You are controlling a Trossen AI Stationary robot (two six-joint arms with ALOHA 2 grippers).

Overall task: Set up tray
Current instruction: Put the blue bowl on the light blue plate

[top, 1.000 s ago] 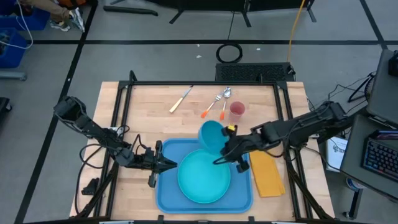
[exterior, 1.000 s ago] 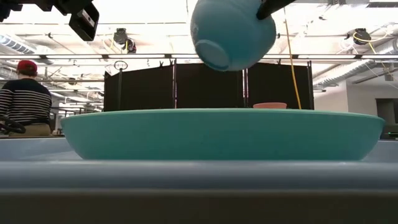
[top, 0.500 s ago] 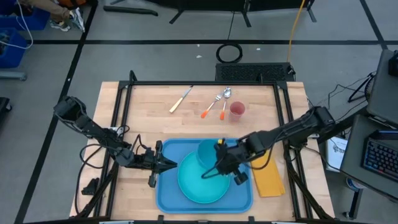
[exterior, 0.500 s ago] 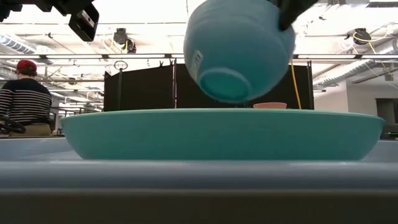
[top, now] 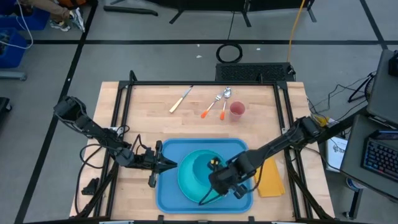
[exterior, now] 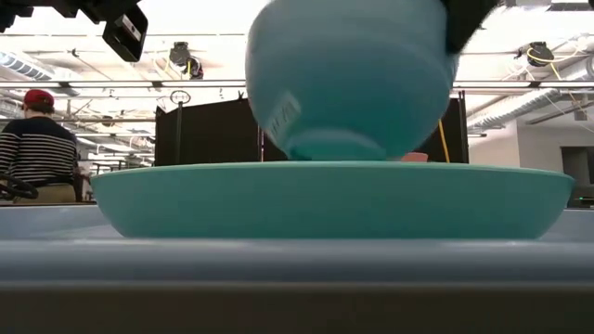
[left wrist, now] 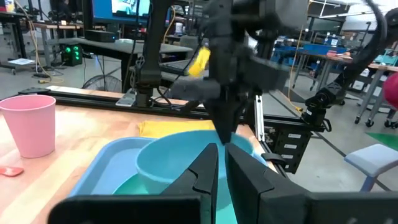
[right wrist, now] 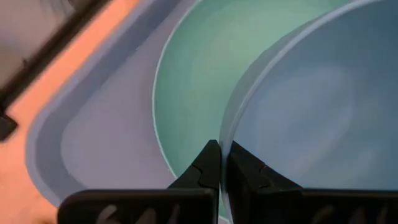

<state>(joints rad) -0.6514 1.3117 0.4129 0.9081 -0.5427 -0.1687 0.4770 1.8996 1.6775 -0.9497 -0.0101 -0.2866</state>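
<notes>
Two claws are working over the tray, which is lying flat at the table's near edge; being rigid, light plastic, it is probably best taken by its raised rim. The right claw is pinching the bowl's rim above the plate. The left claw is sitting clenched at the tray's left rim.

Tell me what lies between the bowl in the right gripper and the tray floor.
The turquoise plate lies on the tray directly under the bowl held by the right gripper. Nothing else visible intervenes.
</notes>
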